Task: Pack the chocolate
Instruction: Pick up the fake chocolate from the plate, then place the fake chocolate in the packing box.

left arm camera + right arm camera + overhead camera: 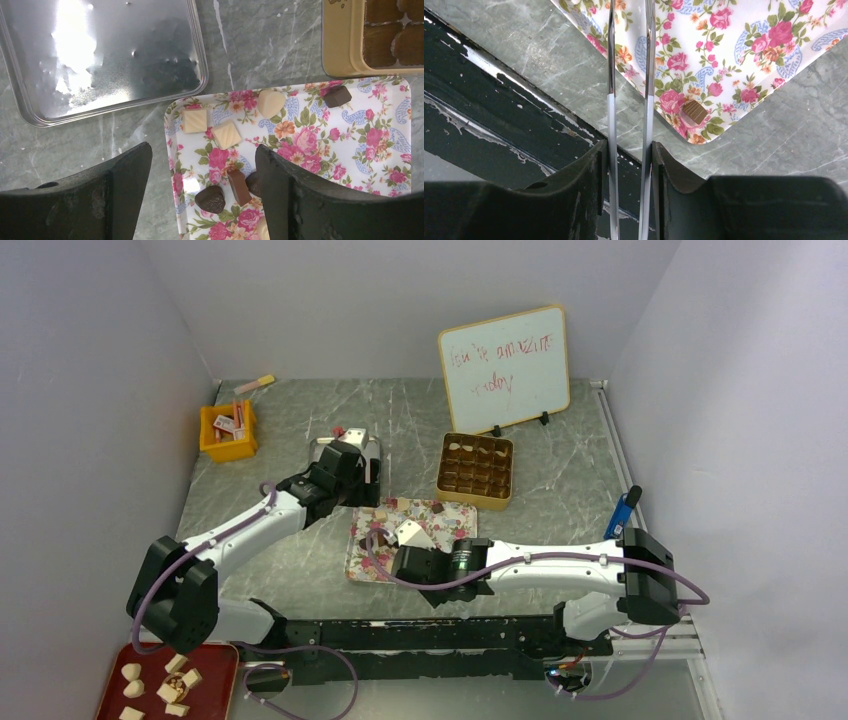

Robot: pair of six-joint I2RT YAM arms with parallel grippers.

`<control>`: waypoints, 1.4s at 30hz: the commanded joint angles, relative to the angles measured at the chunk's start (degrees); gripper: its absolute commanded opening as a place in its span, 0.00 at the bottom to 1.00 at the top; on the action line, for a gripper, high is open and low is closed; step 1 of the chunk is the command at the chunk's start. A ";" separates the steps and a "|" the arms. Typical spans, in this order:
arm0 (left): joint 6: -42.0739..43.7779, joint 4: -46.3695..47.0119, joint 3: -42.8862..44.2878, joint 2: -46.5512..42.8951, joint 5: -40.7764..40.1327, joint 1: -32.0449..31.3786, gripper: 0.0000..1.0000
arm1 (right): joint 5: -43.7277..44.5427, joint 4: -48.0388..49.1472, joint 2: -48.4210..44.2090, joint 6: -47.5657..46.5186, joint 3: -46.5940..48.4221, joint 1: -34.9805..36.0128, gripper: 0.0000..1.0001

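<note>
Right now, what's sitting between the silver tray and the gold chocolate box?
Nothing. The left wrist view shows only bare marble tabletop between the silver tray and the gold box; the floral tray sits beside that gap.

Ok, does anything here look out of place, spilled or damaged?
Nothing looks spilled. One tan chocolate sits alone by the floral tray's corner rim. The black rail at the table's near edge has chipped paint. The right tool holds metal tongs.
</note>
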 commanded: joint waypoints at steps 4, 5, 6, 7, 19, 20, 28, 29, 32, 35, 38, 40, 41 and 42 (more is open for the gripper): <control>1.12 1.17 1.94 -0.11 -0.98 -0.27 0.80 | 2.16 2.61 1.33 0.26 2.92 0.11 0.35; 1.14 1.11 1.88 -0.25 -0.94 -0.30 0.80 | 2.32 2.79 1.48 0.35 2.92 0.10 0.35; 1.14 1.09 1.84 -0.33 -0.90 -0.26 0.80 | 2.51 2.98 1.58 0.43 2.88 0.18 0.34; 1.22 1.09 1.84 -0.29 -0.95 -0.25 0.80 | 2.56 3.28 1.59 0.49 2.80 0.11 0.32; 1.75 0.73 1.57 -0.92 -1.32 -0.21 0.81 | 4.22 1.69 0.36 2.48 4.40 -0.31 0.00; 1.76 0.73 1.57 -0.91 -1.44 -0.25 0.81 | 4.49 1.26 0.06 2.75 4.88 -0.27 0.00; 1.89 0.89 2.00 -0.73 -1.38 -0.24 0.81 | 8.17 -3.97 -2.58 5.30 9.51 -0.28 0.00; 1.93 0.98 2.02 -0.66 -1.24 -0.25 0.81 | 8.86 -4.61 -2.84 5.70 9.96 -0.35 0.00; 1.84 1.17 2.05 -0.55 -1.01 -0.24 0.81 | 11.43 -7.13 -3.22 7.39 11.49 -0.40 0.00; 1.84 1.17 2.10 -0.68 -1.03 -0.25 0.80 | 14.59 -10.23 -3.46 9.50 12.67 -0.56 0.00; 1.71 1.17 2.00 -0.73 -0.77 -0.25 0.81 | 18.13 -13.12 -4.19 11.56 13.28 -2.08 0.00; 1.67 1.25 2.01 -0.81 -0.67 -0.24 0.80 | 20.17 -14.03 -5.31 12.16 13.11 -4.37 0.00; 1.67 1.26 1.94 -0.86 -0.59 -0.20 0.80 | 20.70 -14.17 -5.94 12.09 12.71 -6.18 0.00; 1.67 1.33 1.90 -0.90 -0.48 -0.23 0.80 | 20.78 -13.96 -6.68 11.69 12.12 -8.31 0.00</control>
